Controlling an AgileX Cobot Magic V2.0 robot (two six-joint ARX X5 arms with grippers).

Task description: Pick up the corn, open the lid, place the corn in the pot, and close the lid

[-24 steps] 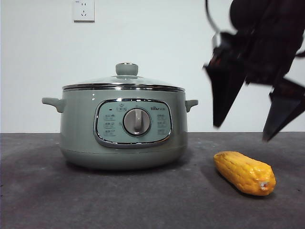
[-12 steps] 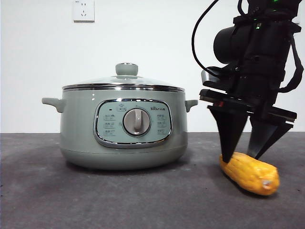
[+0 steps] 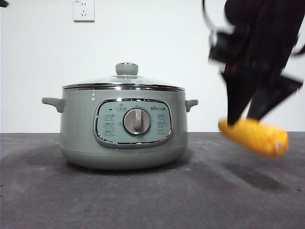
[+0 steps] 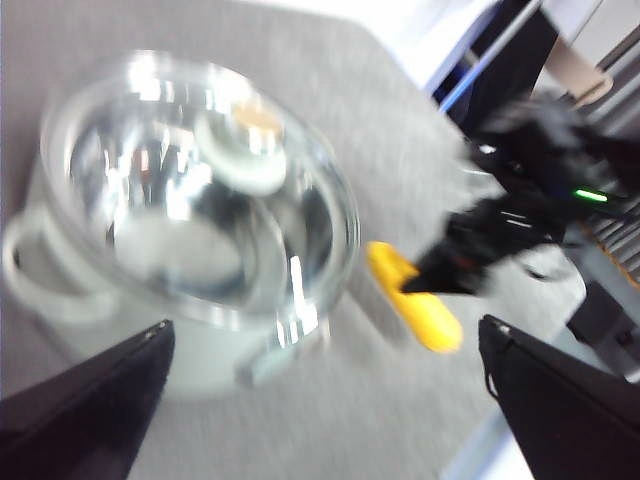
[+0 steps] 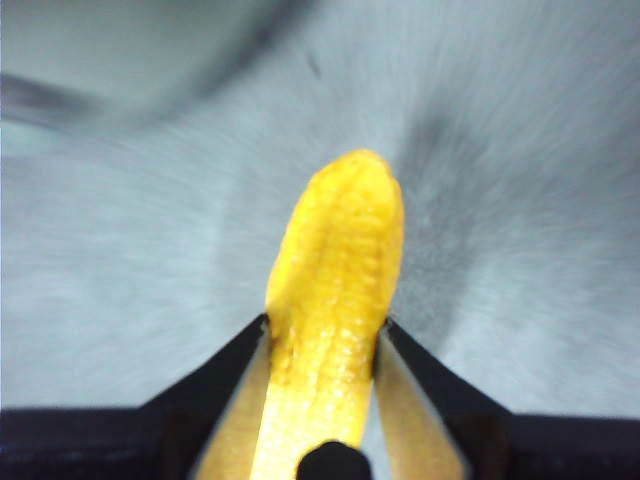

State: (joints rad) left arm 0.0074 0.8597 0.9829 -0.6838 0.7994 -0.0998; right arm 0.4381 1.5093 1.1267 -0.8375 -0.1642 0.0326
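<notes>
My right tool [image 3: 248, 112] is clamped on the corn [image 3: 255, 136]; in the right wrist view the two black jaws press on both sides of the cob [image 5: 335, 330] and its far end sticks out past them. In the front view the corn hangs in the air above the table [image 3: 143, 195], a little tilted, with a shadow on the table below it. It is to the right of the pot [image 3: 123, 129] and apart from it. The lid [image 3: 125, 82] sits closed on the pot, with the knob on top. My left tool [image 4: 320, 400] is up high to the left of the pot, with its jaws wide apart and nothing between them. Its view is blurred, but I see there the lid [image 4: 200, 190] from above and the corn [image 4: 415, 298] beside the pot.
</notes>
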